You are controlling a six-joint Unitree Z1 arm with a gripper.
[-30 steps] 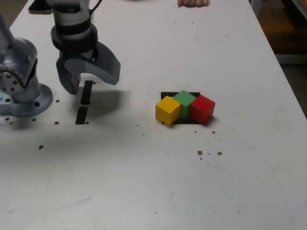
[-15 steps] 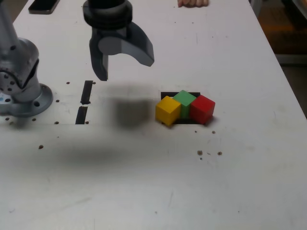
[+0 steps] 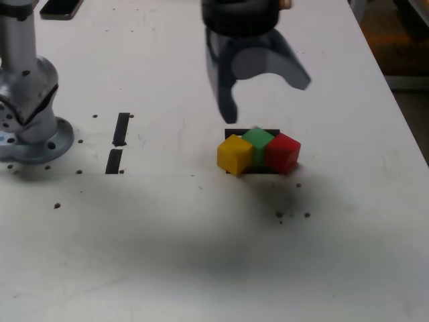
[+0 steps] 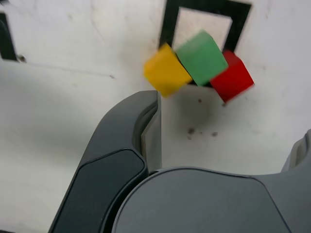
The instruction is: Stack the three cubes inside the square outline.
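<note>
Square outline [image 3: 251,132]: mostly hidden behind cubes in exterior view. Hand [image 3: 261,94]: top cropped by frame edge. Wrist view slightly blurred.

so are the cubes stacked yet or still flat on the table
Still flat. The yellow cube, green cube and red cube sit side by side, none atop another, bunched at the square outline's edge.

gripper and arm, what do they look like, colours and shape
The gripper is dark grey, with two broad curved fingers that taper to blunt tips; the wrist view shows a paler flat pad face on one inner side. Above it sits a black cylindrical wrist segment. The arm's base is silver-grey metal, rounded, on a round bolted flange. A small blue marking shows at the base.
</note>
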